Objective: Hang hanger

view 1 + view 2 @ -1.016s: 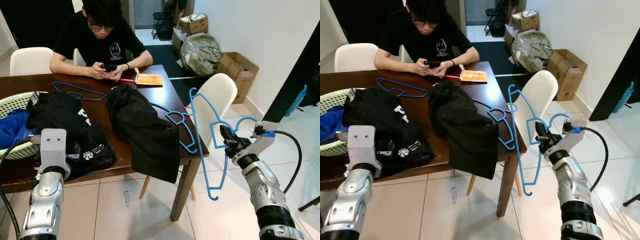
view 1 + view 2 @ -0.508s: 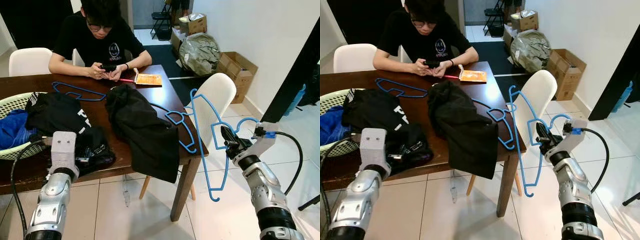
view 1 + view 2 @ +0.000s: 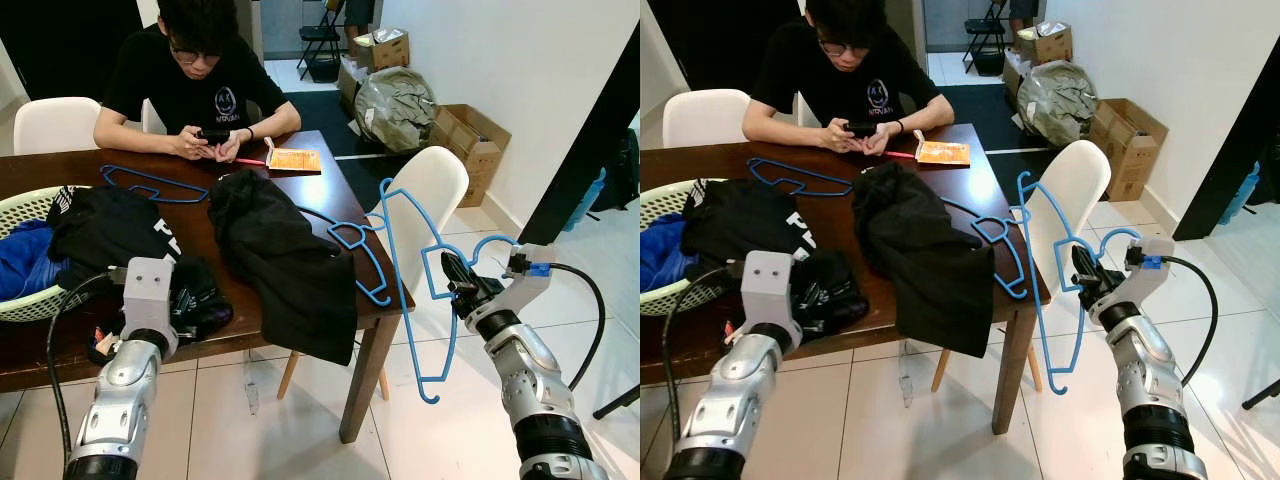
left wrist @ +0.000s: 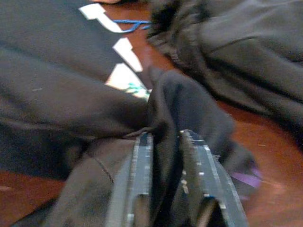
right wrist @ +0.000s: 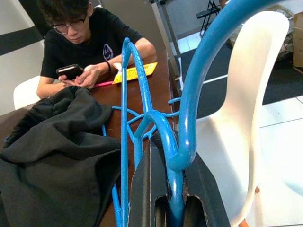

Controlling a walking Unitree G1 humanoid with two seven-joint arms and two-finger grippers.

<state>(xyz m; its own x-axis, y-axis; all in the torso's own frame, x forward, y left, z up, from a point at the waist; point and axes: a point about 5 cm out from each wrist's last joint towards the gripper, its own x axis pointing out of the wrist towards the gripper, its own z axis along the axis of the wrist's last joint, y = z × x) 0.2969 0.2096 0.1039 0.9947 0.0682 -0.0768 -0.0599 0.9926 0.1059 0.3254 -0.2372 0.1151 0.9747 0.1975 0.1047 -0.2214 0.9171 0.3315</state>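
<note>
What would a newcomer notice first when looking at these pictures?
Probably the blue hanger, which the right gripper holds up in the air beside the white chair, off the table's right end. Next, the dark garment draped over the wooden table and its front edge. The left gripper is at a black garment with white print near the green basket.

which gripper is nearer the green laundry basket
Left. The left gripper is at the black clothes beside the green laundry basket; the right gripper holds a blue hanger past the table's right end.
</note>
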